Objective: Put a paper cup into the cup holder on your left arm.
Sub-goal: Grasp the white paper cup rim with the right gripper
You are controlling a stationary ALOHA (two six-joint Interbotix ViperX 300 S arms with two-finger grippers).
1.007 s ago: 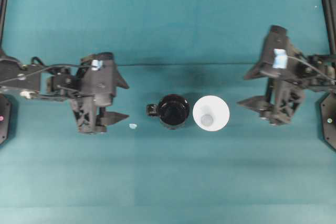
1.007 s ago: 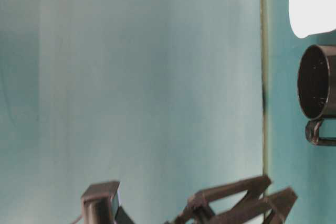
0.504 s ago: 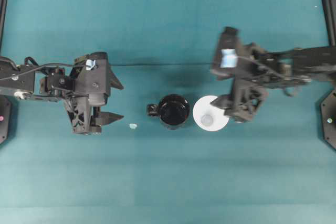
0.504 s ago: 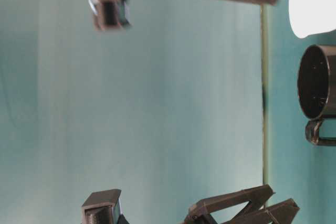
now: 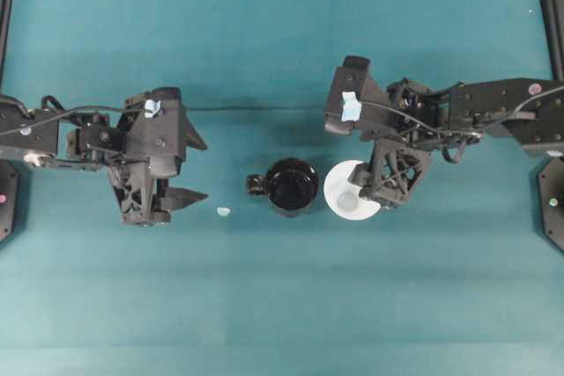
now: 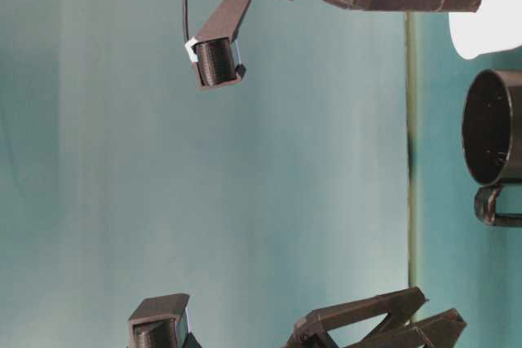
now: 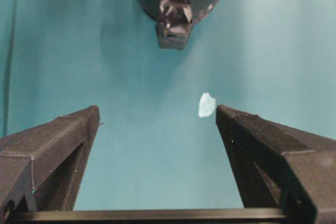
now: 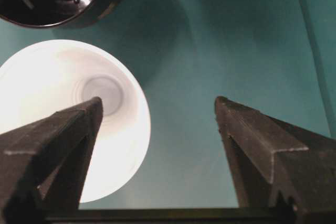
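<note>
The right gripper (image 5: 366, 184) hangs over the near edge of the paper cup (image 5: 345, 197), one finger (image 8: 63, 140) above the cup's open mouth, the other finger beyond its rim over bare table (image 5: 282, 305). The cup holder (image 5: 292, 187) stands just beside the cup, on the side away from this gripper. The left gripper (image 5: 189, 169) sits well apart, facing the holder's lug (image 7: 173, 22), with a small scrap (image 7: 206, 104) between, near one fingertip.

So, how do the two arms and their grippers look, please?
Both arms are black, with angular black fingers. The left gripper bears a blue tape patch, and a thin black cable loops along its arm. The right gripper also bears a light blue patch, with a thin cable behind it.
</note>
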